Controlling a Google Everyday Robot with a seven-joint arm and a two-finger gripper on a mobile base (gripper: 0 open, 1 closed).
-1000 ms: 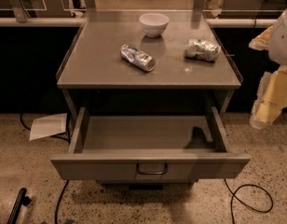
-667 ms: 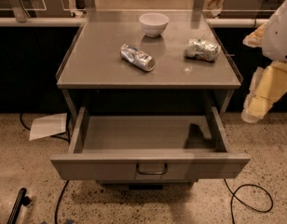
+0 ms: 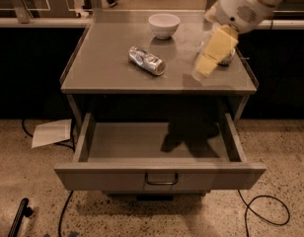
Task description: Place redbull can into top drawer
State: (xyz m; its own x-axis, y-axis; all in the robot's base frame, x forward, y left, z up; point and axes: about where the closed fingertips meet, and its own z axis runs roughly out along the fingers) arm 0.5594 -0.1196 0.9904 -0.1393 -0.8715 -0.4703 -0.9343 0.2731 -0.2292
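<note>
The redbull can (image 3: 147, 60) lies on its side near the middle of the grey cabinet top (image 3: 107, 73). It is a slim silver can with bluish patches. The top drawer (image 3: 117, 142) below is pulled out wide and holds nothing; its front panel has a small dark handle (image 3: 162, 179). My cream-coloured gripper (image 3: 204, 68) hangs from the white arm (image 3: 246, 6) over the right part of the cabinet top. It is to the right of the can, apart from it and holding nothing.
A white bowl (image 3: 164, 25) stands at the back of the top. Another can (image 3: 228, 56) lies at the right, partly hidden behind my gripper. On the floor are a sheet of paper (image 3: 51, 132) at the left and cables (image 3: 263, 211).
My arm has swung in from the right side of the cabinet to above the right part of its top, in front of the other can. The can and the drawer have not moved.
</note>
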